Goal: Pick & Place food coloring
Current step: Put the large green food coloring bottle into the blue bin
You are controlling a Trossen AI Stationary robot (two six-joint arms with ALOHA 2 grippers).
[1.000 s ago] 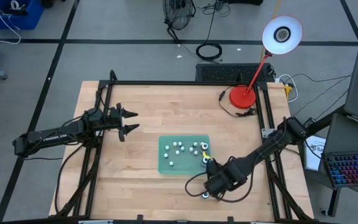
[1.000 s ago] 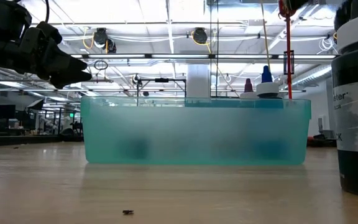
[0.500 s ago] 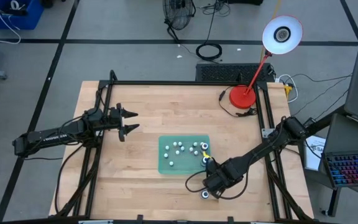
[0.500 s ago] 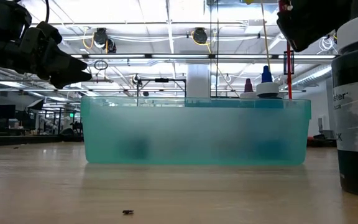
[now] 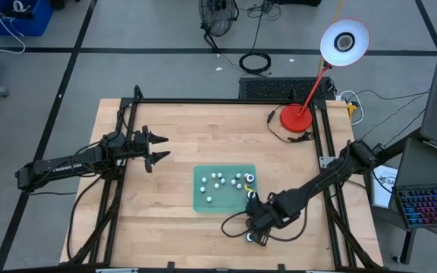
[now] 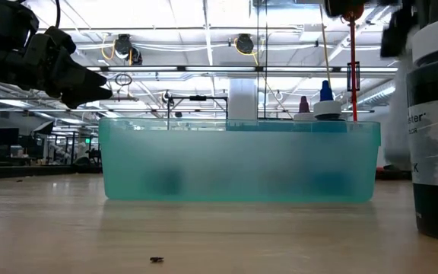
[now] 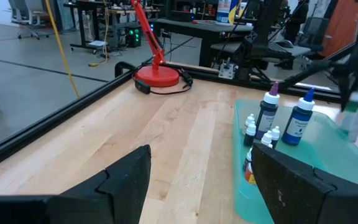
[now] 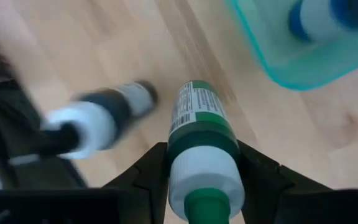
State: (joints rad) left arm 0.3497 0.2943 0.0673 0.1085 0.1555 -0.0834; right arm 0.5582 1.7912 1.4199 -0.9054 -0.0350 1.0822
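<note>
A translucent green tray [image 5: 203, 199] on the wooden table holds several small food coloring bottles [image 5: 218, 180], standing on their bases. They also show in the left wrist view [image 7: 267, 118]. My right gripper [image 5: 255, 215] is just off the tray's near right corner, shut on a green bottle with a white cap [image 8: 199, 134]. A dark bottle with a white cap [image 5: 249, 237] is on the table near the front edge, and looms large in the low view [image 6: 436, 122]. My left gripper [image 5: 160, 149] waits open and empty, left of the tray. My right gripper pinches the green bottle between its two fingers, on the bottle's upper body [image 8: 201, 144] just below the white cap. The fingers come from above, slanting down, and lie along the bottle. The cap points back toward the wrist and the base toward the table.
A red desk lamp [image 5: 297, 117] stands at the far right of the table with its cord beside it. A black frame [image 5: 226, 101] runs along the table's sides. Bare wood lies left and in front of the tray.
My right gripper, shut on the green bottle, has shifted a little toward the table's left, staying beside the tray's near right corner. The dark bottle near the front edge has stayed where it was.
</note>
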